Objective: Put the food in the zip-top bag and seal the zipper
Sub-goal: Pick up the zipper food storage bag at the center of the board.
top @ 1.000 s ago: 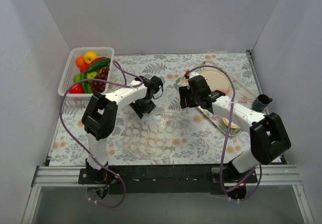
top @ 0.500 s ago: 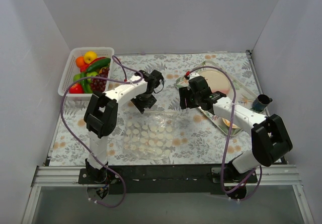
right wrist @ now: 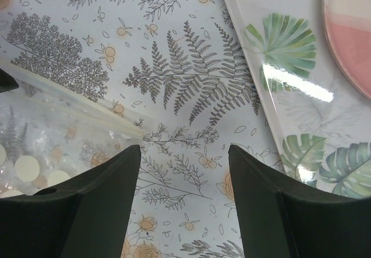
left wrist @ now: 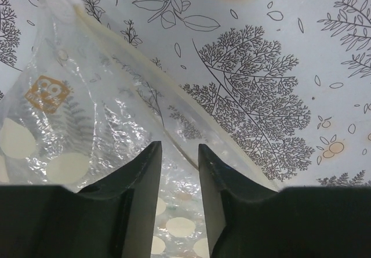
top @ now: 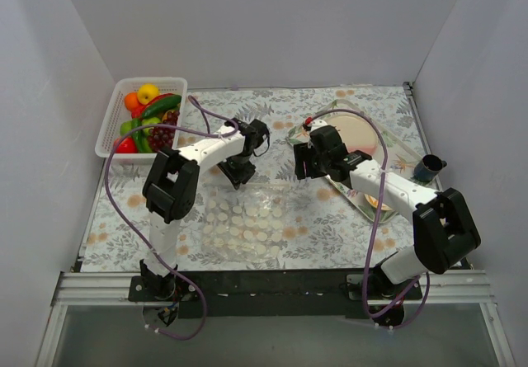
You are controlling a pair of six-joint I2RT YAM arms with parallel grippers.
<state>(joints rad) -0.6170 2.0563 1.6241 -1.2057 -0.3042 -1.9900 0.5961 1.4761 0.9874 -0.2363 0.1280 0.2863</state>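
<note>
We judge task barely begun.
- Left pincer (left wrist: 178, 151): narrowly spread, holding nothing. Clear polka-dot plastic zip-top bag (left wrist: 69, 130) lies beneath tips; transparent zipper strip (left wrist: 168, 95) just ahead.
- Right pincer (right wrist: 184, 153): wide spread, bag corner at its left.
- Mixed fruit-and-vegetable food (top: 148, 115): far left of left pincer, in white slotted basket (top: 107, 140).
- Filling and sealing not yet done.

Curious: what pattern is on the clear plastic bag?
White polka dots on the clear plastic bag, clearest in left wrist view.
</note>
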